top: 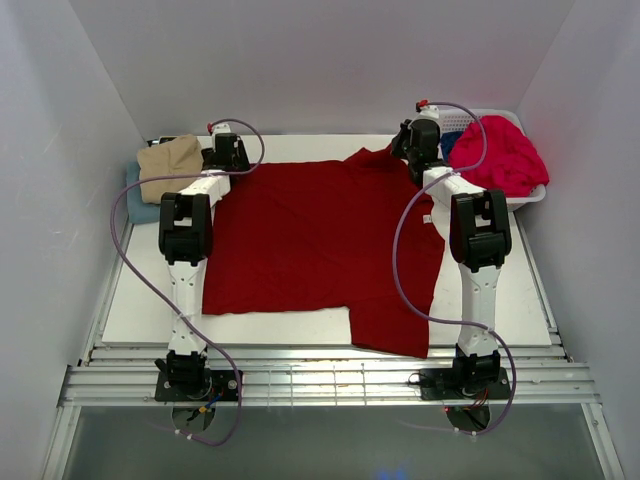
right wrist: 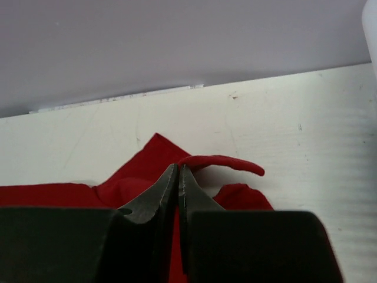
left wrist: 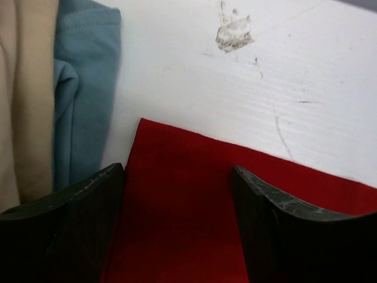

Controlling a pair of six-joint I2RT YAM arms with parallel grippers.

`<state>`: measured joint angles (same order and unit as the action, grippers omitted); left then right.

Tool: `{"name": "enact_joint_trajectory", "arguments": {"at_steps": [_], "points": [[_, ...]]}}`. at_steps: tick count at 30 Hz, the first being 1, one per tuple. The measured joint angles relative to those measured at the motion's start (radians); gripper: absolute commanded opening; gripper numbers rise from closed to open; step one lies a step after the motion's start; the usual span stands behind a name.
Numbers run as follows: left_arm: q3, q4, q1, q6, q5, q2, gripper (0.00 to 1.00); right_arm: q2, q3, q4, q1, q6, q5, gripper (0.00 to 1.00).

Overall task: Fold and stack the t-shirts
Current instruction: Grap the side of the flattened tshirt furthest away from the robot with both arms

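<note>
Operator: Progress from the overhead camera first, please.

Describer: Your top view shows a folded tan cotton t-shirt (top: 170, 160) lying on a light blue cotton t-shirt (top: 140, 205) at the far left of the white table (top: 500, 300). I judge those two folded and stacked. A dark red cotton t-shirt (top: 310, 240) lies spread flat and unfolded in the middle. At the far right, a bright pinkish-red cotton t-shirt (top: 505, 155) is heaped in a white plastic lattice basket (top: 530, 197). A deep blue cotton t-shirt (top: 450, 143) just shows beside it.

Operator: And the left wrist?

Describer: Your left gripper (left wrist: 177, 171) hangs wide open over the red shirt's far left corner, gripping nothing. The tan and light blue shirts lie just to its left, with bare table beyond.

Operator: The right wrist?

Describer: Your right gripper (right wrist: 178, 168) is closed tight. A rucked ridge of dark red cloth appears pinched between its tips, at the shirt's far right edge near the back wall.

Operator: So where does that leave me?

Describer: By my reading, two of five shirts are done. The red one's first fold is only being set up, with one corner gripped and the other not yet. The two basket shirts wait.
</note>
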<state>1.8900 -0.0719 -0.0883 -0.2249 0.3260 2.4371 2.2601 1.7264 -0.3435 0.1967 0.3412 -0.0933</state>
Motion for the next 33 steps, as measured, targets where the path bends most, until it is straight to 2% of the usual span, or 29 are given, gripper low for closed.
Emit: {"name": "enact_joint_trajectory", "arguments": {"at_steps": [7, 10, 11, 12, 15, 19, 22, 28, 33], "points": [[0.05, 0.017, 0.0, 0.018, 0.006, 0.056, 0.82, 0.0, -0.021, 0.003, 0.0, -0.015, 0.009, 0.08], [0.09, 0.027, 0.0, 0.024, 0.007, 0.085, 0.77, 0.0, -0.023, 0.003, 0.0, -0.024, 0.012, 0.08], [0.102, 0.032, 0.0, 0.026, 0.007, 0.094, 0.72, 0.0, -0.024, 0.003, 0.0, -0.027, 0.012, 0.08], [0.111, 0.037, 0.0, 0.026, 0.008, 0.102, 0.62, 0.0, -0.026, 0.002, 0.0, -0.031, 0.012, 0.08], [0.118, 0.05, 0.0, 0.027, 0.014, 0.11, 0.49, -0.002, -0.041, 0.001, 0.0, -0.037, 0.012, 0.08], [0.117, 0.051, -0.001, 0.03, 0.027, 0.11, 0.4, -0.003, -0.057, 0.002, 0.0, -0.04, 0.013, 0.08], [0.115, 0.056, -0.001, 0.028, 0.037, 0.11, 0.25, -0.008, -0.077, 0.0, 0.0, -0.044, 0.016, 0.08], [0.055, 0.131, -0.003, 0.025, 0.051, 0.095, 0.23, -0.084, -0.182, -0.008, 0.0, -0.063, 0.025, 0.08], [-0.123, 0.237, -0.005, 0.021, 0.079, 0.009, 0.24, -0.208, -0.282, -0.019, 0.0, -0.076, 0.032, 0.08]]}}
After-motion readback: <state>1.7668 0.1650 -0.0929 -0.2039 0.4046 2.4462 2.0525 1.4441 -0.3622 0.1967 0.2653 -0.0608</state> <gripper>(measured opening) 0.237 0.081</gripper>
